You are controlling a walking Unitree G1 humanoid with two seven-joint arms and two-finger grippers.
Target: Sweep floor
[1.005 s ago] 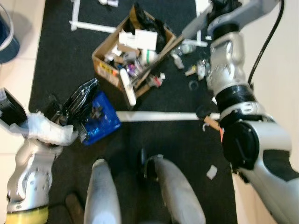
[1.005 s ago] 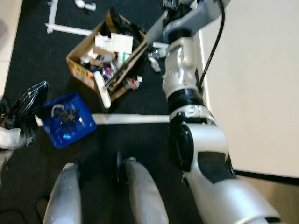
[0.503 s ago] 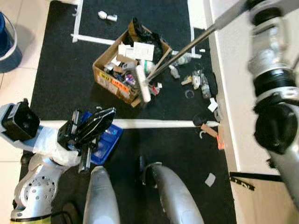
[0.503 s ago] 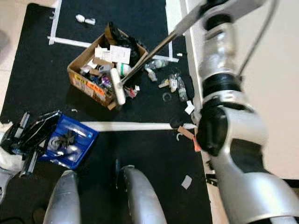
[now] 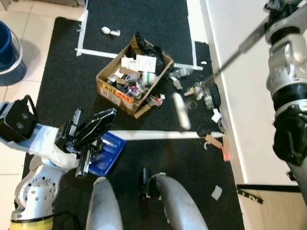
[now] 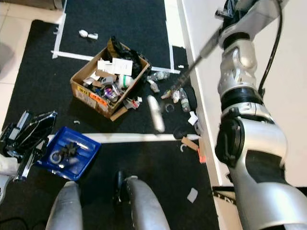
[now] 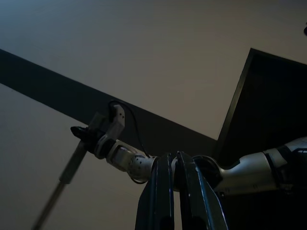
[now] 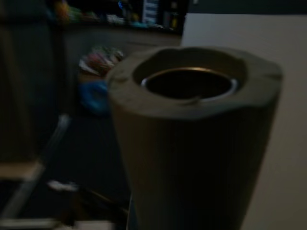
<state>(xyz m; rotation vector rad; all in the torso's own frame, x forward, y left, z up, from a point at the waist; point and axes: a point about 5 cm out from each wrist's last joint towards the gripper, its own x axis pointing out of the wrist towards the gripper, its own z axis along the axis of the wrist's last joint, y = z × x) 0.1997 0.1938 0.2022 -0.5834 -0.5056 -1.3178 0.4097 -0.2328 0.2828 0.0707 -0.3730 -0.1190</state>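
- Broom [image 6: 154, 113]: its pale head, blurred, sat at the centre of the right eye view, over the black mat [image 6: 120, 28] just above the white tape line [image 6: 139, 137]. Its grey handle ran up and to the right toward the upper right corner.
- Right gripper [image 6: 229, 8]: positioned at the upper right of the right eye view, at the top end of the handle. The right wrist view showed the hollow grey handle end [image 8: 192, 124] close against the camera. The fingers were hidden, so whether they were spread or clamped could not be determined.
- Left gripper [image 5: 88, 128]: located at the lower left of the left eye view, fingers [image 7: 160, 201] pressed together. It was held in the air to the left of the blue dustpan [image 5: 106, 152].
- Blue dustpan: lay on the mat at lower left, just below the tape line, with small dark debris inside.
- Cardboard box [image 5: 130, 79]: stood upper centre of the left eye view, packed with mixed papers and rubbish.
- Loose litter [image 5: 204, 93]: lay scattered to the right of the box, along the mat's edge beside the white wall [image 5: 240, 96]. More scraps lay lower right, including a white piece [image 5: 216, 192] and an orange piece [image 5: 224, 155].
- Small white object [image 5: 110, 31]: lay alone near the top of the left eye view.
- Blue bucket [image 5: 9, 52]: stood on the tile at the upper left edge.
- Robot's legs [image 5: 139, 203]: occupied the bottom centre.
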